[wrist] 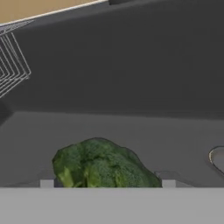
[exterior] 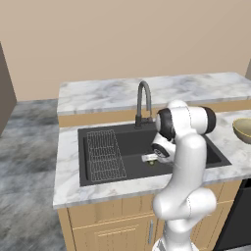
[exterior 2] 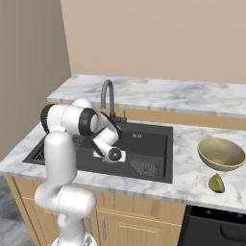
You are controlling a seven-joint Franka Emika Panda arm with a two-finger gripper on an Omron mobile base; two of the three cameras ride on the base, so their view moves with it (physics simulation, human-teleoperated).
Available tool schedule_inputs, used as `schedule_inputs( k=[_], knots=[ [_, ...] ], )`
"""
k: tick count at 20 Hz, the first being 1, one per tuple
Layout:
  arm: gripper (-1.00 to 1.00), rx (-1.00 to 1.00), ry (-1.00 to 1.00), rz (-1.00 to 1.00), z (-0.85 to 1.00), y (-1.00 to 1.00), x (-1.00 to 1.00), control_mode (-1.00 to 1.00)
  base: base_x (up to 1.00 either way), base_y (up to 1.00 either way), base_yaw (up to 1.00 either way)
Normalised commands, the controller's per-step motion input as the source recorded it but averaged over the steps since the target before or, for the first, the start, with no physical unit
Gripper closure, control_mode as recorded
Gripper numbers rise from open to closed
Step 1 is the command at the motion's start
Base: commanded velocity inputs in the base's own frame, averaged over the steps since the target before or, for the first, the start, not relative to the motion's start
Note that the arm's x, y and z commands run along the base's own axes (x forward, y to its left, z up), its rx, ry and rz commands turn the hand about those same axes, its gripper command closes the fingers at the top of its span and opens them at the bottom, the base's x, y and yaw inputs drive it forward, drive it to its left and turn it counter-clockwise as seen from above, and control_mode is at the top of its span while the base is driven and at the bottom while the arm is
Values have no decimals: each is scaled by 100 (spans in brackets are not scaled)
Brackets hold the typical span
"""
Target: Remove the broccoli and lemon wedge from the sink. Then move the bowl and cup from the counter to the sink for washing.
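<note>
Down inside the black sink [exterior: 130,142] [exterior 2: 144,137], my gripper [wrist: 107,183] [exterior: 151,158] [exterior 2: 106,157] has its two fingertips [wrist: 47,183] pressed against either side of the broccoli [wrist: 103,164]. The bumpy dark green floret rests on the sink floor and fills the gap between the tips. The lemon wedge [exterior 2: 216,183] lies on the white marble counter [exterior 2: 192,185] right of the sink. Just behind it stands the tan-yellow bowl [exterior 2: 221,153] [exterior: 243,130]. The cup is out of view.
A dark curved faucet [exterior: 143,100] [exterior 2: 108,96] rises behind the basin, close to my arm. A wire rack [exterior: 104,154] [wrist: 11,65] covers the sink's left part. The round drain strainer [exterior 2: 144,168] sits near the front right. A raised marble ledge [exterior: 147,90] runs behind.
</note>
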Motion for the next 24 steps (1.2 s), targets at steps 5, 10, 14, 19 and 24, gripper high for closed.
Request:
schedule_inputs(
  k=[5, 10, 14, 19, 24],
  knots=[
    [100, 2, 1, 0, 42, -17, 1, -100, 0, 0, 0],
    [100, 1, 5, 0, 48, -18, 0, -100, 0, 0, 0],
    [100, 0, 3, 0, 43, -22, -6, -100, 0, 0, 0],
    [100, 1, 0, 0, 42, -24, -12, -100, 0, 0, 0],
    [100, 3, 0, -1, 41, -25, -18, -100, 0, 0, 0]
  ],
)
